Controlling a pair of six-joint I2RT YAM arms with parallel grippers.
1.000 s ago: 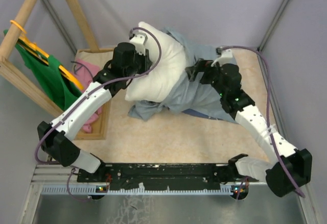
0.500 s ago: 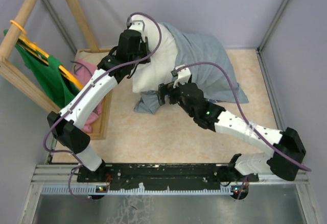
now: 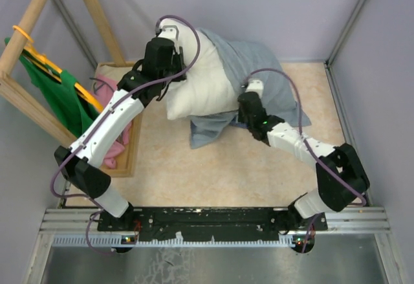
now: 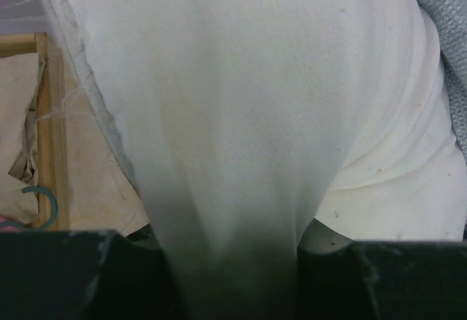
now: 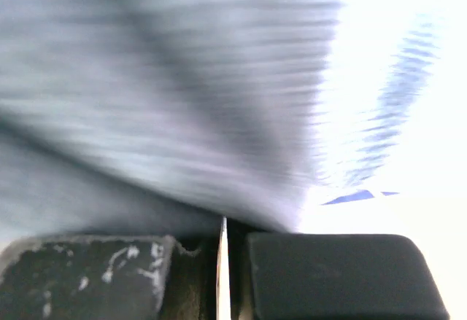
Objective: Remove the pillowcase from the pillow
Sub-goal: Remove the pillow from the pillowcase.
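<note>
The right fingers (image 5: 343,276), wide open a second ago, are now clamping shut on the pillowcase (image 3: 259,70) beside the half-bared pillow (image 3: 200,83), far back on the counter (image 3: 226,174), while the left fingers (image 4: 73,276) are pinching the pillow, so a stripping pull is probably starting.

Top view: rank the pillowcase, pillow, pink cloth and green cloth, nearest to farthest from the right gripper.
1. pillowcase, right at the right gripper
2. pillow, just left of it
3. pink cloth, farther left
4. green cloth, far left
</note>
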